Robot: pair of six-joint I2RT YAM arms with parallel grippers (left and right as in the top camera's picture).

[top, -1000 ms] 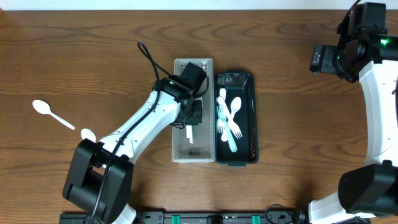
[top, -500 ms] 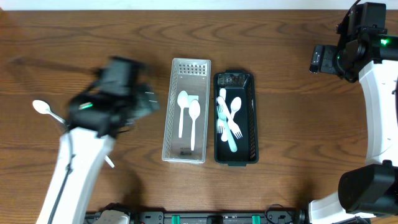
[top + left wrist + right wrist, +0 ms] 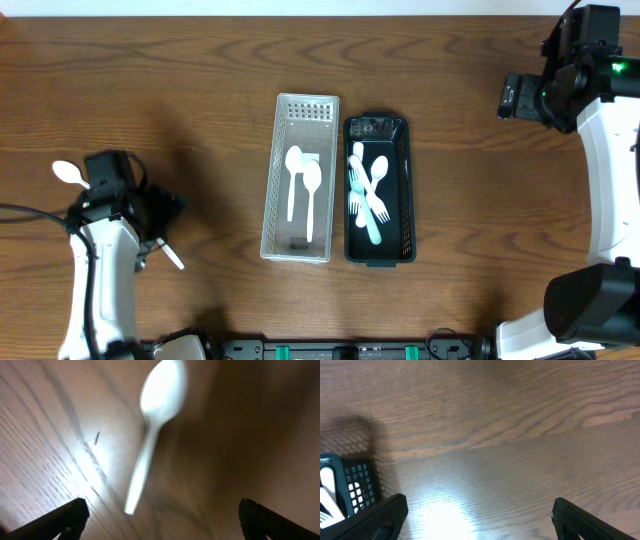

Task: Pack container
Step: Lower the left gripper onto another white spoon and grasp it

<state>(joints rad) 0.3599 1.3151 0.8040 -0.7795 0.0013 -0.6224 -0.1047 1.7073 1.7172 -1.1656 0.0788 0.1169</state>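
Left gripper (image 3: 161,513), jaws wide and empty, hovers over the table (image 3: 40,435), a white spoon (image 3: 151,430) lying just ahead.

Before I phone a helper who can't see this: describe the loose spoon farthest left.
From the white basket mid-table, look far left, past the left arm. The spoon lies on the table, round bowl showing; the nearby utensil shows only its handle.
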